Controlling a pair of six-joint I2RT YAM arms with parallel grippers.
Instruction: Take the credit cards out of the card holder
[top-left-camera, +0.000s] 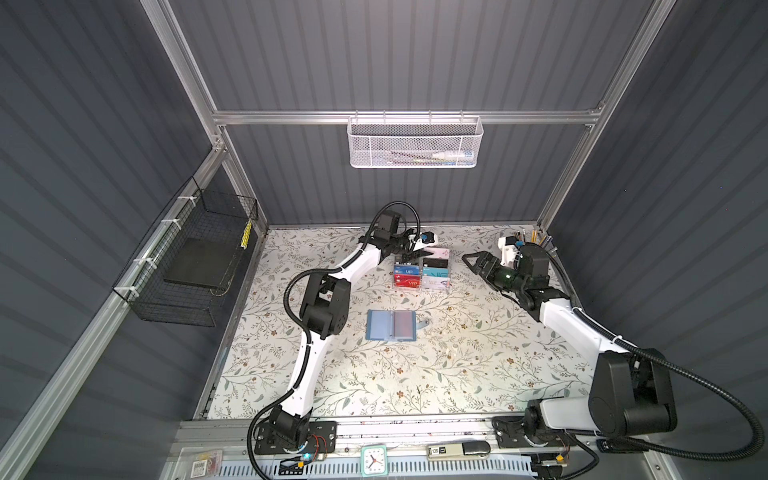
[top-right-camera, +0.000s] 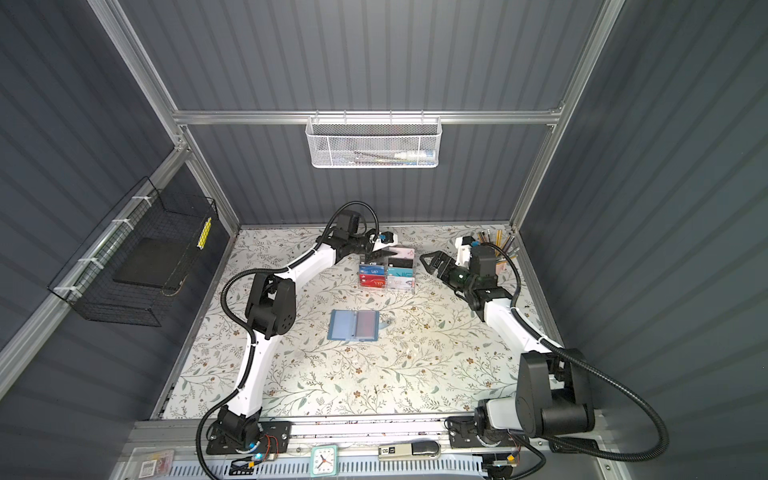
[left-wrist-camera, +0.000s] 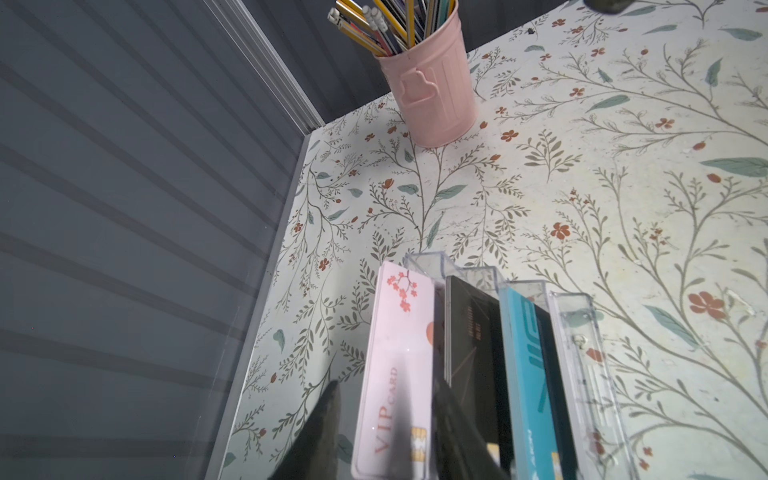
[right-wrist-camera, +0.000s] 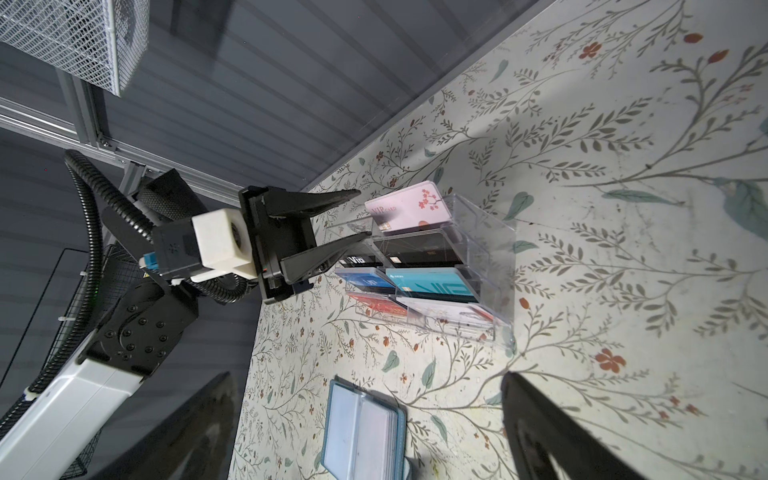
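The slate-blue card holder (top-left-camera: 390, 326) (top-right-camera: 354, 326) (right-wrist-camera: 361, 432) lies open and flat mid-table, a reddish tint showing in its right sleeve. My left gripper (top-left-camera: 424, 252) (top-right-camera: 388, 252) (left-wrist-camera: 388, 386) (right-wrist-camera: 365, 212) is at the top tier of a clear acrylic rack (top-left-camera: 436, 286) (right-wrist-camera: 494, 232). Its jaws stand apart either side of a pale pink VIP card (left-wrist-camera: 399, 353) (right-wrist-camera: 409, 205), which rests in that tier. My right gripper (top-left-camera: 473, 265) (top-right-camera: 430, 264) (right-wrist-camera: 365, 376) hovers wide open and empty, right of the rack.
The rack's lower tiers hold black, teal, blue and red cards. A pink pencil cup (left-wrist-camera: 432, 91) stands in the back right corner behind my right arm. A white mesh basket (top-left-camera: 415, 143) hangs on the back wall, a black wire basket (top-left-camera: 195, 266) on the left wall.
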